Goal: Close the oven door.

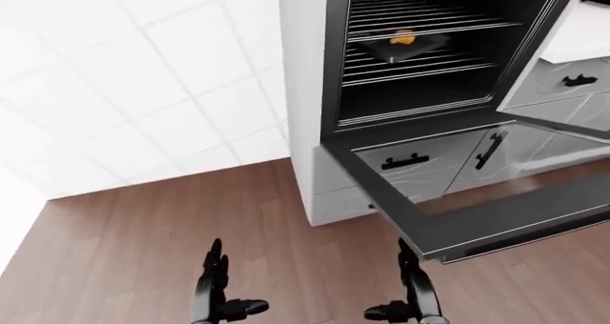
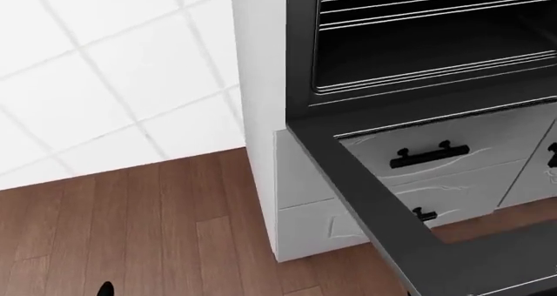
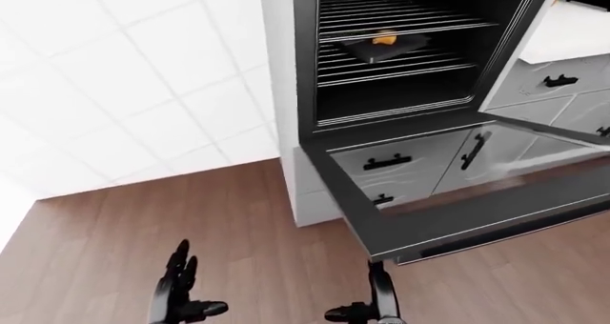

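Door of the oven hangs dropped flat below the cavity, glass centre w/ drawers showing through. Prob heavy, stiff, hinged at the oven base; best pushed up from under its far edge, not the glass. Inside oven: dark tray on a rack w/ orange food. Left hand & right hand sit below the door, fingers spread, holding nothing.

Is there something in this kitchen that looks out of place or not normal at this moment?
Yes. The oven door hangs fully open, lying flat out over the wooden floor, while an orange item sits on a dark tray on a rack inside. Both hands, left hand and right hand, are open and clear of it.
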Robot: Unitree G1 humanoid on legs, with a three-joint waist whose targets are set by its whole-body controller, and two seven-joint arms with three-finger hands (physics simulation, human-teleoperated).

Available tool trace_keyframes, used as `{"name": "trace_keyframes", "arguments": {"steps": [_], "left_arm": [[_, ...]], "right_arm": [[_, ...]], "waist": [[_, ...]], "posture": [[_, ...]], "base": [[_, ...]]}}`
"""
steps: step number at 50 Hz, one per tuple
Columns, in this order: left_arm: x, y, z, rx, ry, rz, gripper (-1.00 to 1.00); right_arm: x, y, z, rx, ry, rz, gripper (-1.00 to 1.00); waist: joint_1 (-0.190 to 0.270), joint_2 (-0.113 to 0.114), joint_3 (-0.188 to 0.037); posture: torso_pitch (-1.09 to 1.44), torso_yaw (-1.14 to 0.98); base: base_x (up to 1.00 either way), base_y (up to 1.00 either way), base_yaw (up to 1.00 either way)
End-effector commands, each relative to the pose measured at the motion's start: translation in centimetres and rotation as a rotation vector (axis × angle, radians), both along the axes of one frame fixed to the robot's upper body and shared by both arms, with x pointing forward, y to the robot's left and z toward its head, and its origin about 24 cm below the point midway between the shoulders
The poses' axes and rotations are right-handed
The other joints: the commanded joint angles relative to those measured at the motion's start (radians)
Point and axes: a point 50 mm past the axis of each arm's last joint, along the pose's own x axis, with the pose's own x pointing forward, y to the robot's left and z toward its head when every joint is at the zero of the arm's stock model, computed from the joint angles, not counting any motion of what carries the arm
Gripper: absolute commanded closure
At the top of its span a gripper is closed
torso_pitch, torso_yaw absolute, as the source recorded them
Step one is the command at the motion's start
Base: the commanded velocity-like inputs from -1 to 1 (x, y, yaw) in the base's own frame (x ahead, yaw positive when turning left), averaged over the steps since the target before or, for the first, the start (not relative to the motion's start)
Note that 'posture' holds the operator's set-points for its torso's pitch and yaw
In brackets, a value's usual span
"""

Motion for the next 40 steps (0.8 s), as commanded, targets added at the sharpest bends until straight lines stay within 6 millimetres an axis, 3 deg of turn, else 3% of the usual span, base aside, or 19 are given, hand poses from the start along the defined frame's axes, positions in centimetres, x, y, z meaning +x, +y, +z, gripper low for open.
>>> {"name": "trace_keyframes", "arguments": {"steps": [1, 5, 7, 9, 12, 15, 19, 21, 22, 23, 25, 27, 30, 32, 33, 34, 35, 37, 40], "left_arm": [[1.15, -0.12, 0.94, 0.014, -0.069, -0.02, -1.0], [1.17, -0.11, 0.95, 0.013, -0.069, -0.021, -1.0], [1.17, -0.09, 0.95, 0.013, -0.068, -0.021, -1.0], [1.18, -0.09, 0.95, 0.012, -0.068, -0.021, -1.0], [1.15, -0.08, 0.94, 0.012, -0.068, -0.022, -1.0], [1.18, -0.04, 0.95, 0.012, -0.068, -0.021, -1.0], [1.2, -0.01, 0.96, 0.01, -0.067, -0.02, -1.0], [1.2, 0.01, 0.96, 0.01, -0.067, -0.02, -1.0], [1.22, 0.01, 0.96, 0.01, -0.067, -0.019, -1.0], [1.22, 0.01, 0.96, 0.01, -0.067, -0.019, -1.0], [1.19, 0.0, 0.95, 0.01, -0.066, -0.02, -1.0], [1.19, -0.01, 0.94, 0.009, -0.066, -0.019, -1.0], [1.19, -0.03, 0.94, 0.009, -0.066, -0.019, -1.0], [1.19, -0.02, 0.94, 0.008, -0.067, -0.019, -1.0], [1.19, -0.02, 0.94, 0.008, -0.067, -0.019, -1.0], [1.18, -0.03, 0.94, 0.008, -0.067, -0.019, -1.0], [1.19, -0.03, 0.94, 0.009, -0.067, -0.02, -1.0], [1.19, -0.01, 0.95, 0.008, -0.067, -0.018, -1.0], [1.17, -0.03, 0.93, 0.009, -0.066, -0.019, -1.0]], "right_arm": [[1.1, -0.56, 1.04, -0.014, -0.076, -0.013, -1.0], [1.13, -0.55, 1.06, -0.015, -0.077, -0.013, -1.0], [1.12, -0.53, 1.05, -0.015, -0.077, -0.012, -1.0], [1.12, -0.53, 1.05, -0.016, -0.076, -0.011, -1.0], [1.1, -0.51, 1.03, -0.014, -0.075, -0.01, -1.0], [1.14, -0.53, 1.06, -0.015, -0.077, -0.011, -1.0], [1.11, -0.5, 1.04, -0.014, -0.077, -0.011, -1.0], [1.12, -0.51, 1.05, -0.014, -0.077, -0.012, -1.0], [1.12, -0.5, 1.04, -0.013, -0.077, -0.012, -1.0], [1.12, -0.49, 1.04, -0.013, -0.077, -0.013, -1.0], [1.11, -0.54, 1.04, -0.013, -0.077, -0.015, -1.0], [1.12, -0.57, 1.06, -0.01, -0.078, -0.017, -1.0], [1.12, -0.57, 1.05, -0.006, -0.078, -0.018, -1.0], [1.1, -0.59, 1.05, -0.006, -0.078, -0.018, -1.0], [1.11, -0.61, 1.06, -0.006, -0.078, -0.019, -1.0], [1.11, -0.61, 1.06, -0.006, -0.078, -0.018, -1.0], [1.1, -0.63, 1.06, -0.006, -0.078, -0.019, -1.0], [1.1, -0.63, 1.05, -0.007, -0.078, -0.019, -1.0], [1.08, -0.62, 1.04, -0.007, -0.077, -0.019, -1.0]], "waist": [[-0.002, -0.004, -0.012], [0.006, -0.053, -0.012], [0.007, -0.102, -0.023], [-0.004, -0.068, -0.018], [-0.012, -0.074, -0.019], [-0.013, -0.055, -0.017], [-0.018, 0.003, -0.014], [-0.016, 0.058, -0.032], [-0.022, 0.063, -0.046], [-0.005, 0.037, -0.031], [-0.003, 0.03, -0.014], [-0.003, 0.007, -0.017], [0.002, -0.04, 0.0], [0.004, -0.081, -0.002], [0.002, -0.113, -0.017], [-0.015, -0.067, -0.011], [-0.009, -0.085, -0.015], [-0.021, -0.088, -0.025], [-0.024, -0.074, -0.021]], "posture": [[0.0, 0.0], [0.0, 0.0], [0.0, 0.0], [0.0, 0.0], [0.0, 0.0], [0.0, 0.0], [0.0, 0.0], [0.0, 0.0], [0.0, 0.0], [0.0, 0.0], [0.0, 0.0], [0.0, 0.0], [0.0, 0.0], [0.0, 0.0], [0.0, 0.0], [0.0, 0.0], [0.0, 0.0], [0.0, 0.0], [0.0, 0.0]], "base": [[0.19, 0.2, 0.0], [0.18, 0.2, 0.0], [0.18, 0.2, 0.0], [0.18, 0.2, 0.0], [0.18, 0.2, 0.0], [0.18, 0.2, 0.0], [0.18, 0.24, 0.0], [0.19, 0.34, 0.0], [0.18, 0.36, 0.0], [0.17, 0.37, 0.0], [0.18, 0.39, 0.0], [0.18, 0.47, 0.0], [0.18, 0.49, 0.0], [0.19, 0.49, 0.0], [0.19, 0.49, 0.0], [0.19, 0.49, 0.0], [0.18, 0.49, 0.0], [0.19, 0.48, 0.0], [0.18, 0.49, 0.0]]}}
